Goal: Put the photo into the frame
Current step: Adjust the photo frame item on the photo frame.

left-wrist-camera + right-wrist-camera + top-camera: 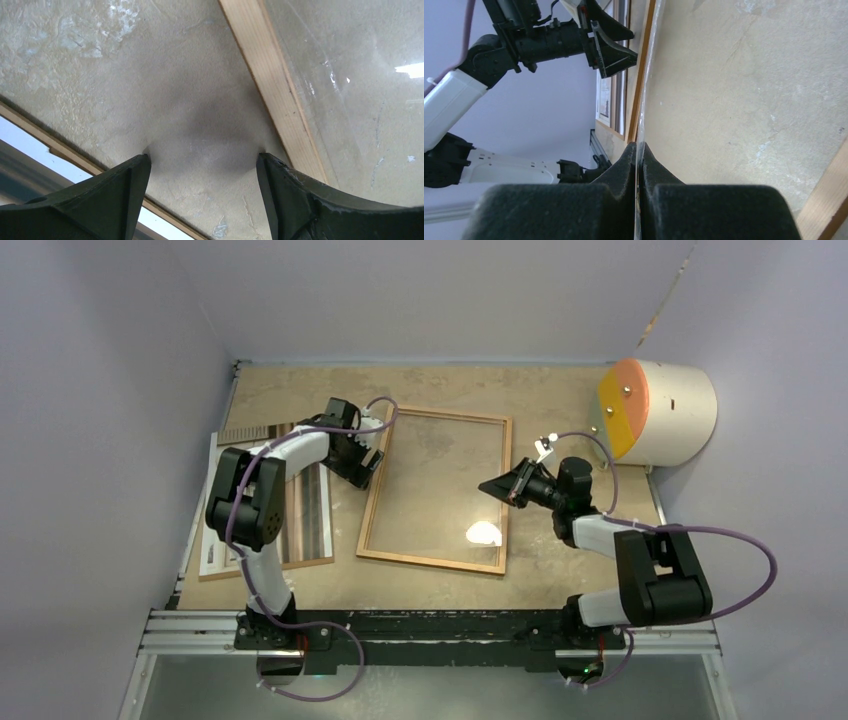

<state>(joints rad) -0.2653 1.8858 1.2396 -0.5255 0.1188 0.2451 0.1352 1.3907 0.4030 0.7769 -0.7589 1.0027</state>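
Left of the frame (437, 562), the photo (314, 508) lies flat on the bench (560, 390), its long axis running away from me. My left hand (202, 162), wide and empty, hangs nearest it. My right hand (638, 148) pinches the glass pane (435, 480) at the frame's right rail.

Setting: robot test cell, lab type, not domestic. Evidence: plain grey-lilac walls (100, 390) box in table (300, 390) to left, to right and beyond both claws. Along near edge, metal rail (180, 632) behind left claw (370, 462) and right claw (488, 486), arm bases bolted to it. Loose purple cables (730, 530) looped along arms. White drum (680, 410) with orange face beyond right claw, in far corner. Tabletop mottled beige board.
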